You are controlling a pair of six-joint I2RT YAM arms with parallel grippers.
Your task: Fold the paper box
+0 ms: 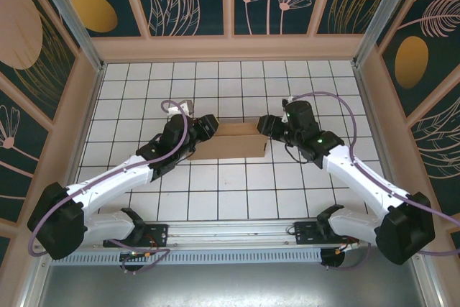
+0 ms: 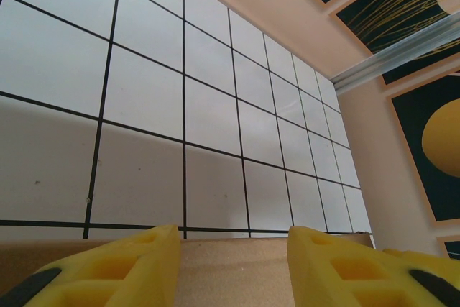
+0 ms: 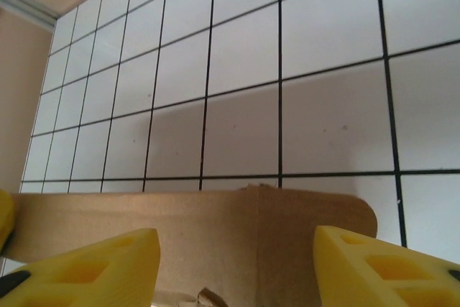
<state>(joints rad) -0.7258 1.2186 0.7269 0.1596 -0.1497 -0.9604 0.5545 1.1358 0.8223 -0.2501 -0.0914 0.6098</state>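
**Operator:** Where is the paper box (image 1: 231,141)?

**Spotter:** In the top view you have it lying mid-way across the white gridded surface (image 1: 237,199), between the two arms. The left wrist partly covers one end of it, but you can see the right short edge.

**Operator:** And my left gripper (image 2: 230,239)?

**Spotter:** Its yellow fingers (image 2: 108,267) stand partly apart, with a strip of brown cardboard showing between them. The frame cuts the fingers off low down. You can't tell whether they touch the board.

**Operator:** The right gripper (image 3: 236,239)?

**Spotter:** Your jaws there are wide apart, and a flap (image 3: 215,221) with a rounded corner runs across the gap. A ragged bit at the bottom edge is too cut off to make out. Every face of the board you can see is plain brown
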